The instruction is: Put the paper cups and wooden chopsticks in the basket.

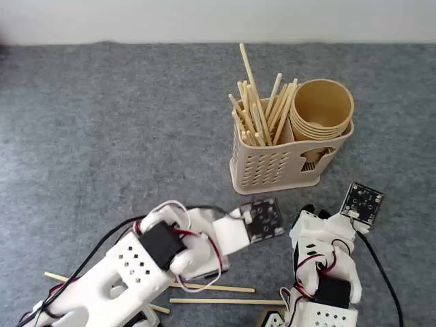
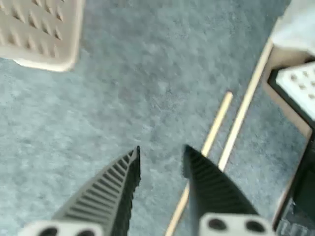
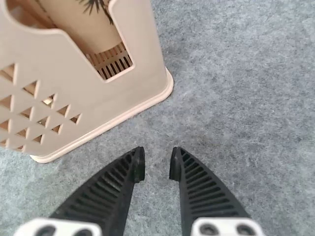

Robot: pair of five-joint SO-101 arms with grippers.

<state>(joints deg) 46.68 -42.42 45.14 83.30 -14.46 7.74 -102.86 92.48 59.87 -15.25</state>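
**STATUS: CUPS IN BASKET, SOME CHOPSTICKS STILL ON TABLE**

**Basket.** The beige perforated basket (image 1: pixel 272 167) stands upright on the grey table (image 1: pixel 102 136). In the high view it is at about 1 o'clock from the table's centre.

**Cups.** A nested stack of paper cups (image 1: pixel 323 109) sits in the basket's compartment on the 3 o'clock side.

**Chopsticks.** A bundle of chopsticks (image 1: pixel 262 116) stands in the compartment on the 9 o'clock side, with the ends fanned upward. At least two loose chopsticks (image 1: pixel 225 301) lie flat on the table at about 6 o'clock. They are roughly parallel and well apart from the basket. One is partly hidden under the left arm (image 1: pixel 136 266).

**Left hand.** The left arm lies at about 7 o'clock. The left hand (image 2: pixel 161 152) is over bare table with its fingers spread a little and nothing between them. Two loose chopsticks lie just beside one finger. A corner of the basket shows farther off.

**Right hand.** The right arm (image 1: pixel 323 259) lies at about 5 o'clock. The right hand (image 3: pixel 156 158) points at the foot of the basket, near it but not touching. Its fingers are parted by a narrow gap and grip nothing. The bottom cup is visible through the cut-out in the basket wall.
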